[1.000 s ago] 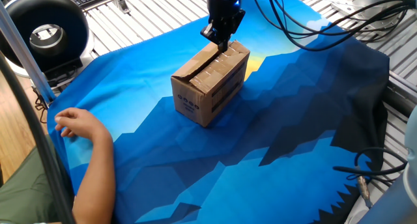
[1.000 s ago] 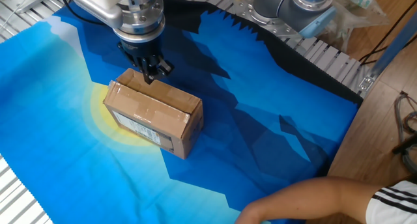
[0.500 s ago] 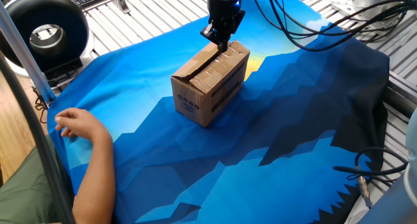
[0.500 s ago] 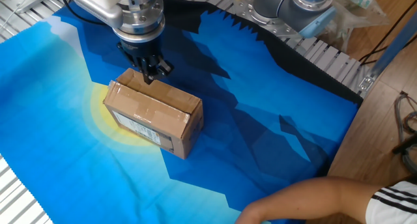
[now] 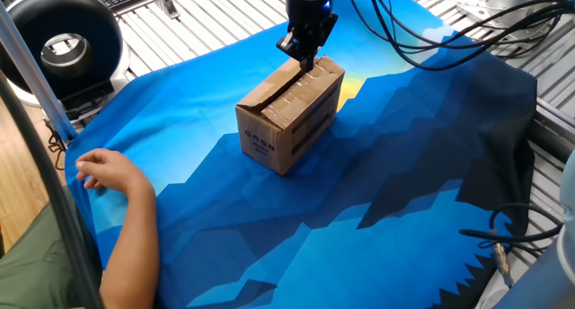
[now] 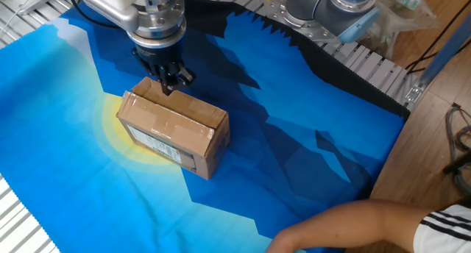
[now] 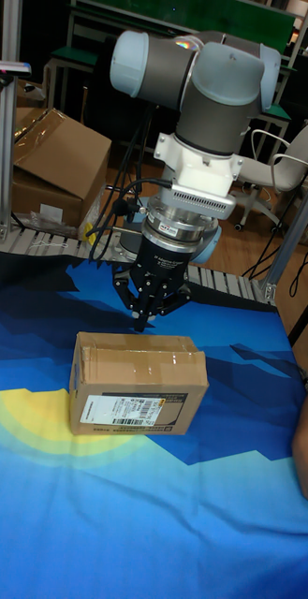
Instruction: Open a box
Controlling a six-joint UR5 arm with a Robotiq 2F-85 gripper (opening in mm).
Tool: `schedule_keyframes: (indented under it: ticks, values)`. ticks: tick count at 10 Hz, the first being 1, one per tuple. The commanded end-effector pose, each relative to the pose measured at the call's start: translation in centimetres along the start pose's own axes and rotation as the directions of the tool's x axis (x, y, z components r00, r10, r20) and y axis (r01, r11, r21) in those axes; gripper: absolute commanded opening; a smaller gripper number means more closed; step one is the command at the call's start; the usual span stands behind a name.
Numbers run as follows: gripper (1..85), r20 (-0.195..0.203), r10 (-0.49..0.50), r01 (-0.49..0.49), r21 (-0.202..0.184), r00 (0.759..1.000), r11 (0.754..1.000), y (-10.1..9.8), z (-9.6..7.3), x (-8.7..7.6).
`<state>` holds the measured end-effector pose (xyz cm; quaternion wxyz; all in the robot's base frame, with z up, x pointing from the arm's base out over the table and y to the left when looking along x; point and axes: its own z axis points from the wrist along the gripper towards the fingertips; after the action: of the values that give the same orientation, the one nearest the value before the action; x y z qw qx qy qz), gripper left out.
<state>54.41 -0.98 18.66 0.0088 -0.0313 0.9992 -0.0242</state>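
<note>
The box (image 5: 291, 113), flaps down, is seen mid-cloth (image 5: 377, 192) as the gripper (image 5: 306, 61), fingers pinched together holding nothing, is poised at its far edge, where a flap must next be lifted.

gripper (image 7: 141, 325) at box (image 7: 138, 384) top edge
</note>
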Motion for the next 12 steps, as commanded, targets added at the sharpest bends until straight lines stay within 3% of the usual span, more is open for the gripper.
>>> schedule_keyframes:
  ticks: [1,4,6,9,12]
  values:
    - [1.3,0.001,0.006,-0.006,-0.017,1.0,1.0,0.4,-0.2,0.0]
    - [1.3,0.003,-0.003,0.003,0.0,1.0,1.0,0.0,0.0,0.0]
    - [1.3,0.011,0.012,-0.011,-0.035,1.0,0.999,0.6,0.2,0.1]
    - [1.3,0.012,0.048,-0.047,-0.058,0.999,0.997,1.0,0.4,0.2]
    - [1.3,0.011,0.04,-0.039,-0.055,0.999,0.998,1.1,0.3,0.2]
